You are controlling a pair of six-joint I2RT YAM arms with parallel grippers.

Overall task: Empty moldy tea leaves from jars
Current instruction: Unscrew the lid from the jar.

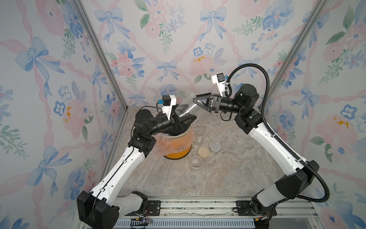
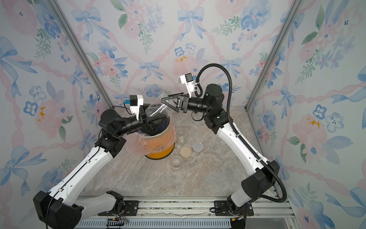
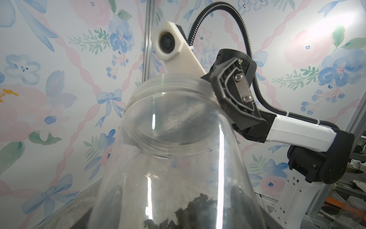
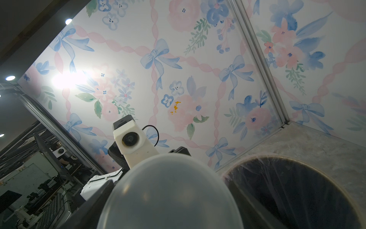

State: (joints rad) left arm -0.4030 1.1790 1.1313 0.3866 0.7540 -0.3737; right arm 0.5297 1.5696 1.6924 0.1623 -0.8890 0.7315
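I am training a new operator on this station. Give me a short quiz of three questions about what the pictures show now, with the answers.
1. How many loose lids lie on the table?
2. True or false: the jar in the left hand is empty.
3. What does the right hand grip? A: the grey lid at the held jar's mouth. B: a spoon. C: a cloth.

Key:
1. Two: a beige lid and a silver lid.
2. False: dark tea leaves show inside it.
3. A.
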